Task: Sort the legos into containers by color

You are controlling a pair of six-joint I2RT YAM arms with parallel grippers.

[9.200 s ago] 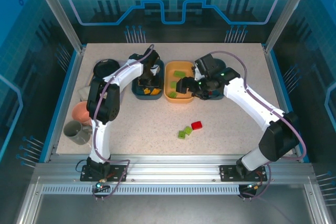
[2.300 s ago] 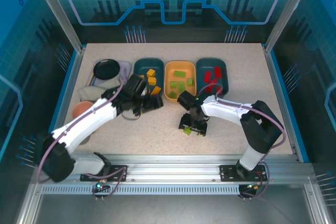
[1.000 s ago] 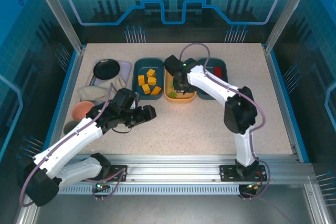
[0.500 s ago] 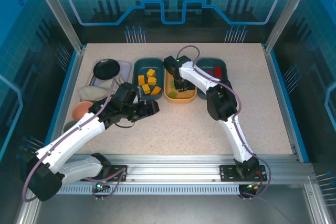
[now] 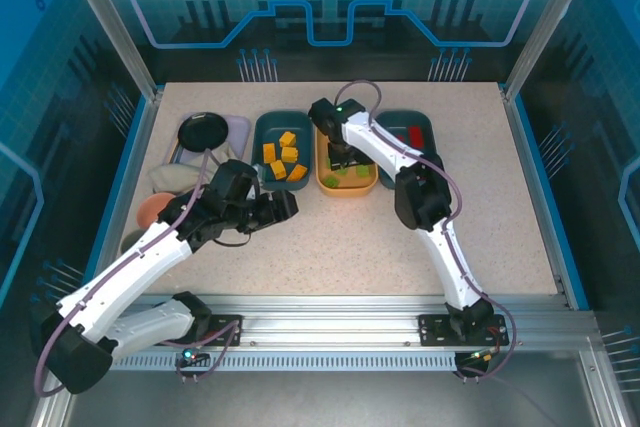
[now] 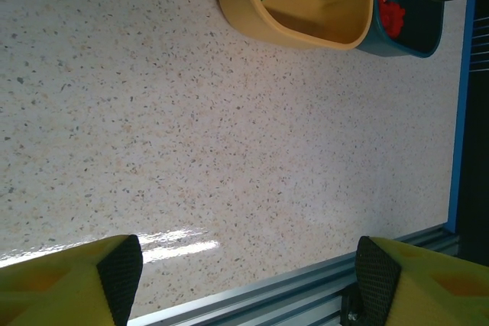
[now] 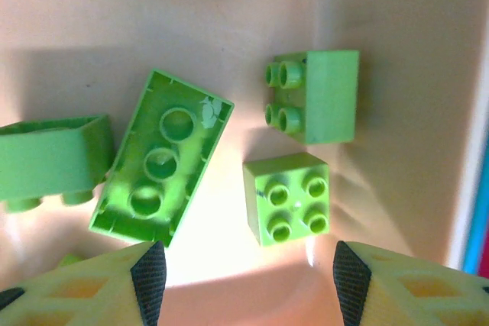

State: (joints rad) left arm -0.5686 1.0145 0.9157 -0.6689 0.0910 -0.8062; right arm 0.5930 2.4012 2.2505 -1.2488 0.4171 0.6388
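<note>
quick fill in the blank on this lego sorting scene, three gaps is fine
The legos in the orange-yellow tray under the right gripper are all ____.
The orange legos lie in a tray coloured ____.
The left gripper, jaws apart over the table, holds ____.
Missing words: green; teal; nothing.

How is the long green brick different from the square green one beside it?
The long green brick lies upside down, showing its hollow underside; the square green brick sits with four studs up. The long one is longer than the square one. Both are green, in the orange-yellow tray.
</note>
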